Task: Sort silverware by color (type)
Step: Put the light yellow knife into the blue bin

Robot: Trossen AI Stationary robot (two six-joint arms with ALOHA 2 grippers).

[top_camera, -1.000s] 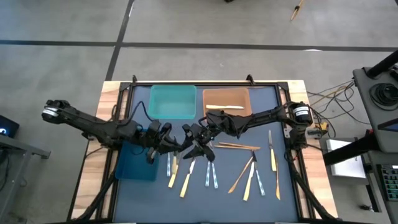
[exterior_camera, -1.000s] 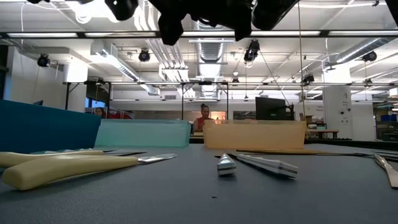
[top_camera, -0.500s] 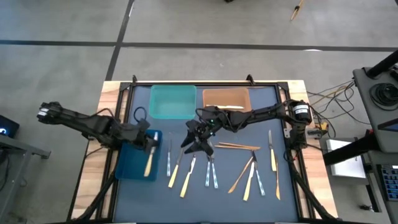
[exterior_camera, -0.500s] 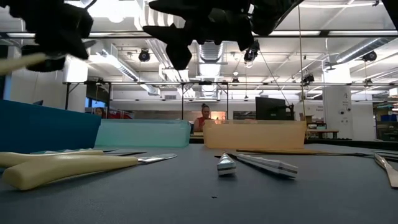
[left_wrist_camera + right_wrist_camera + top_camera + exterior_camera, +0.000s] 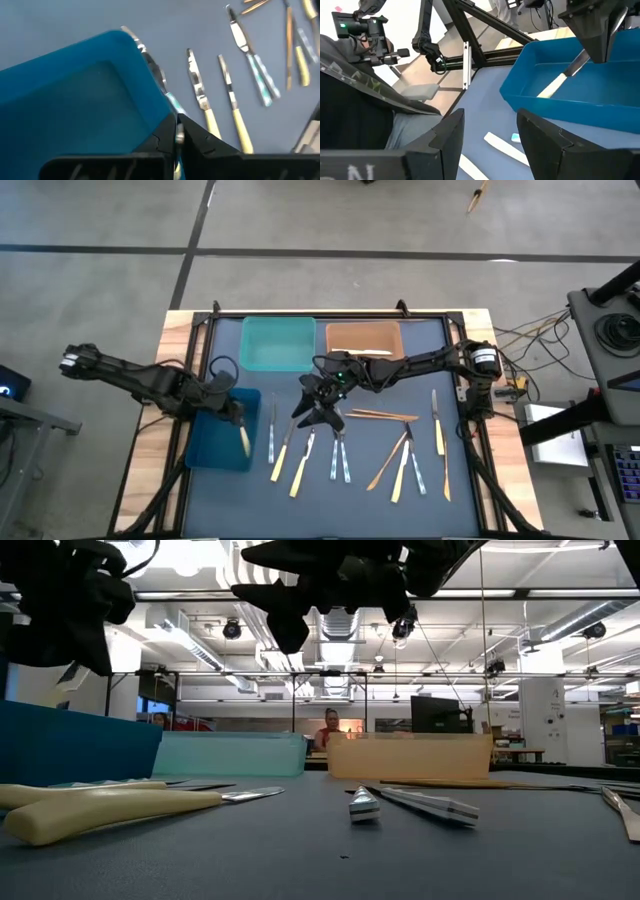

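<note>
We are dealing with the silverware (image 5: pixel 340 442), slim knives, forks and spoons lying loose on the dark table mat (image 5: pixel 470 480), most of it spread in a loose fan across the near middle and right. The pieces look light, stiff and thin, and we are judging them smooth enough to slip and low enough on the mat that the jaws will have to come straight down and pinch across the narrow width, best at the thicker handle rather than the flat blade.

One piece is already up: we are holding a pale yellow-handled knife (image 5: pixel 243 439) by its silvery blade end in the left gripper (image 5: pixel 236 418), jaws closed tight on it, handle hanging down into the dark blue bin (image 5: pixel 205 452) at the left edge of the mat. The right wrist view is showing that handle (image 5: pixel 555 85) slanting inside the bin walls, not yet resting flat as far as we can tell.

The right gripper (image 5: pixel 316 404) is hovering over the middle of the mat with its fingers (image 5: pixel 451 131) partly open and nothing between them. It is hanging well above the far blade ends of the yellow and grey pieces (image 5: pixel 296 465), which are lying beside and below the jaws rather than inside them.

Behind it, the teal bin (image 5: pixel 277 343) and the tan bin (image 5: pixel 363 339) are standing side by side at the far edge, the tan one holding a pale piece (image 5: pixel 361 351).
</note>
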